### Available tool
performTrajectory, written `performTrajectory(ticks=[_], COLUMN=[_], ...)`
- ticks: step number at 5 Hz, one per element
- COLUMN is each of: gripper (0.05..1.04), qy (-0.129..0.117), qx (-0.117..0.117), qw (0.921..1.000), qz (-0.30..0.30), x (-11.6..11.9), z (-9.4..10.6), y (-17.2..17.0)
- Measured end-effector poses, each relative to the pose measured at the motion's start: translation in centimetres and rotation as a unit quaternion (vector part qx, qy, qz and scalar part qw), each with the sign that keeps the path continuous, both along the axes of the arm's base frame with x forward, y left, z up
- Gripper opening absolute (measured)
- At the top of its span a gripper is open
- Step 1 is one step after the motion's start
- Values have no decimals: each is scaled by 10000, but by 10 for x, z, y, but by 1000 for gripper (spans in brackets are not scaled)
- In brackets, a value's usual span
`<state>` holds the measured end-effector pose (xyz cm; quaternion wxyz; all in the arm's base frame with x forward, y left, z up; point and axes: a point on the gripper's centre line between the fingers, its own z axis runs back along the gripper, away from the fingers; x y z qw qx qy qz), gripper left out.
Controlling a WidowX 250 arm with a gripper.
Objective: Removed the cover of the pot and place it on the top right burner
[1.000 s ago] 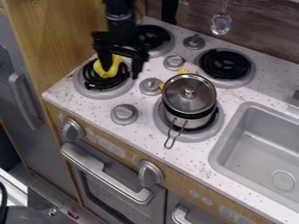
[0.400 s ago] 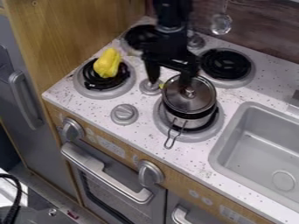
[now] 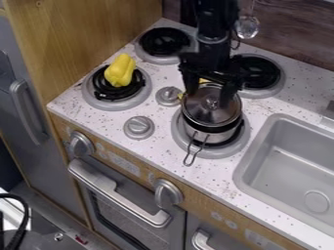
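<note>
Right, gripper (image 3: 209, 93) hangs wide open above the pot lid (image 3: 201, 106), fingers spread either side of its knob (image 3: 212, 103), contact hard to tell. Lid's on the pot (image 3: 210, 129), pot's on the front R burner (image 3: 219, 154). Top R burner (image 3: 273, 88) sits behind, partly hidden by the arm. Yellow pepper (image 3: 120, 71) rests on the front L burner (image 3: 112, 105).

Tool (image 3: 209, 97) partly hides top right burner (image 3: 266, 74); sink (image 3: 281, 168) cut off by right edge.
</note>
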<state>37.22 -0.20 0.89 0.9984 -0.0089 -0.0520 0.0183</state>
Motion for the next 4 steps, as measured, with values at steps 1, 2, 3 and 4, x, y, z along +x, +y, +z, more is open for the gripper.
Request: performTrajectory(ticks=[1,2,3,4], gripper=[999,938,661,370], qy=[93,110,49,27], qx=[-23,-29,-23,4], qw=[9999,9998,9998,9996], qz=[69,146,191,270], x=[7,8,10,7], z=[-19,-24,-26,-28], y=[-1,0,-1,1])
